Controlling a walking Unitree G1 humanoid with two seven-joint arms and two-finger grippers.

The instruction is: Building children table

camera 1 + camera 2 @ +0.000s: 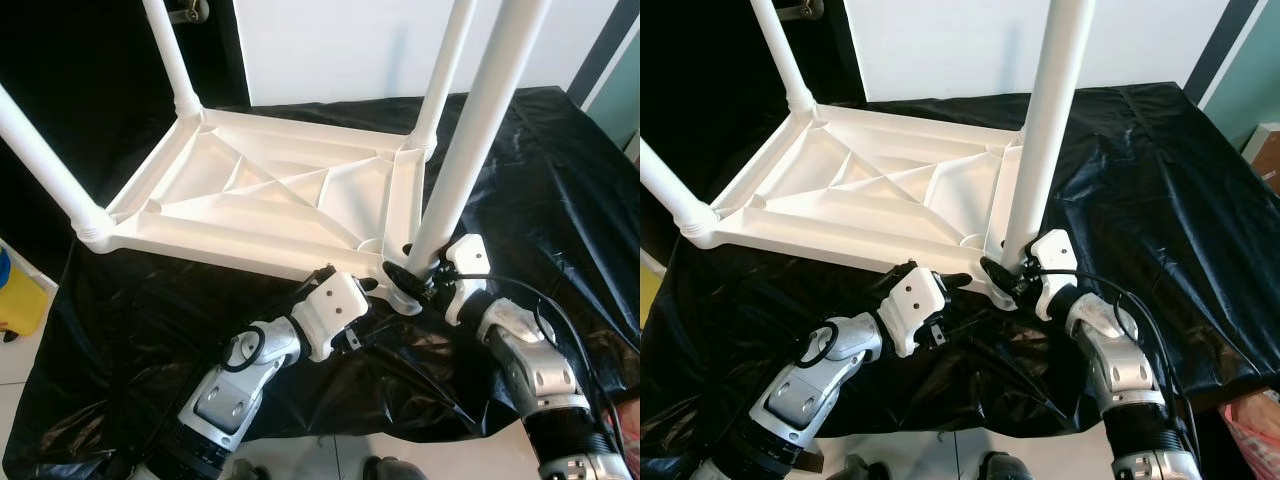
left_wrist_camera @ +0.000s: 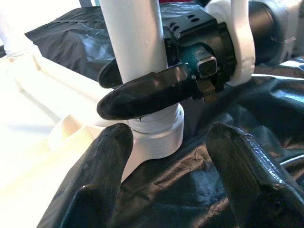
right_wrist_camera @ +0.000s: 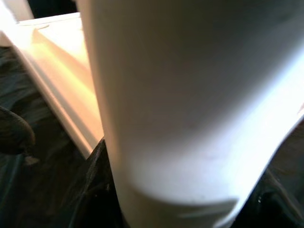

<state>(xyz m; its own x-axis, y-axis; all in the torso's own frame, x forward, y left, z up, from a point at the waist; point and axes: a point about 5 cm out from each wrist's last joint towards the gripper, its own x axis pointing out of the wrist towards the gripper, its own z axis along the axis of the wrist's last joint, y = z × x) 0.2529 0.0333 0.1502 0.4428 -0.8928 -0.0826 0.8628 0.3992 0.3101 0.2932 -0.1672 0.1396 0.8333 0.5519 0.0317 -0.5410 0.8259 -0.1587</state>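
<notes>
- white tabletop (image 1: 270, 195) lies upside down on the black sheet (image 1: 540, 190), three legs already standing in their corner sockets
- right gripper (image 2: 142, 88) is clamped around the fourth leg (image 1: 470, 140) just above its near-corner socket (image 2: 159, 137)
- left gripper (image 2: 166, 156) has jaws apart, just beside that socket, holding nothing
- risk: leg tilts in the socket, threads cross, jams; tabletop may slide on the slick sheet

White plastic table top (image 1: 270, 195) upside down, centre frame, four white legs (image 1: 462, 150) upright in corner sockets, nearest leg centre-right.
</notes>
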